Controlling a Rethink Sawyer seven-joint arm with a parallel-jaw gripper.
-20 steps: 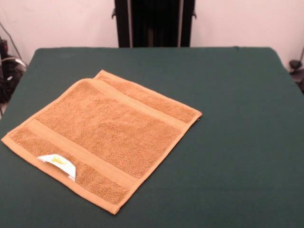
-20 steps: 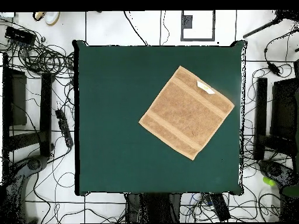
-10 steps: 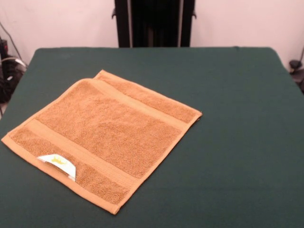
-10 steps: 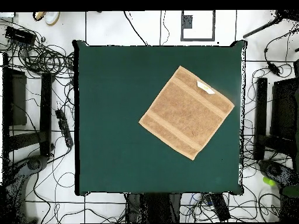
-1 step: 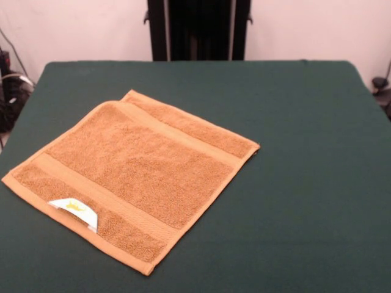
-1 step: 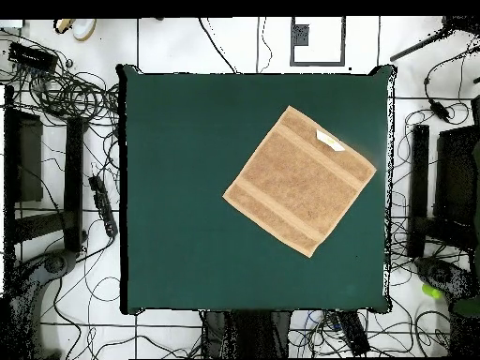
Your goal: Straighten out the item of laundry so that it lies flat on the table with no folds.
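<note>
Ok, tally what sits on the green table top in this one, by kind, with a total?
Towels: 1, the orange-tan towel, lying spread out on the table
White tags: 1, the tag on the towel's edge
Grippers over the table: 0, none shows in either view
Total: 2

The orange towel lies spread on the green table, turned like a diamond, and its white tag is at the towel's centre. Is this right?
Not quite. The white tag sits at the towel's edge, about midway between two corners, not at its centre; the front view shows this. The rest holds: spread, diamond-turned, on the green table.
</note>
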